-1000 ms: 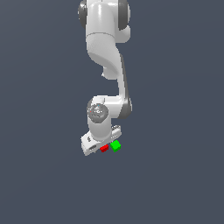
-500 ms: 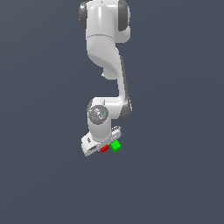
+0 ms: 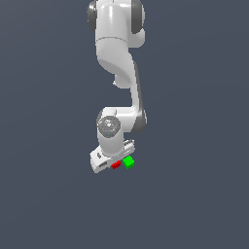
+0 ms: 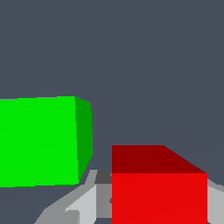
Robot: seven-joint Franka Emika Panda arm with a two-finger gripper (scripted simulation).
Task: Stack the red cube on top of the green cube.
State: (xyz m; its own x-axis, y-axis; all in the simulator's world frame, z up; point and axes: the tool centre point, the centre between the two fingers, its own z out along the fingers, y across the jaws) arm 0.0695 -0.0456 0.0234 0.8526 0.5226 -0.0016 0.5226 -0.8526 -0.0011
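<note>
From the exterior view, the gripper [image 3: 114,165] sits low over the red cube [image 3: 116,165], the green cube [image 3: 128,162] just beside it. At the wrist, fingers [image 4: 89,199] flank the red cube [image 4: 158,192]; whether they clamp it, I cannot tell. The green cube [image 4: 39,141] stands apart.

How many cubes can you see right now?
2. The red cube sits at the hand, partly hidden under it; the green cube lies just beside it on the exterior view's right. No others show.
</note>
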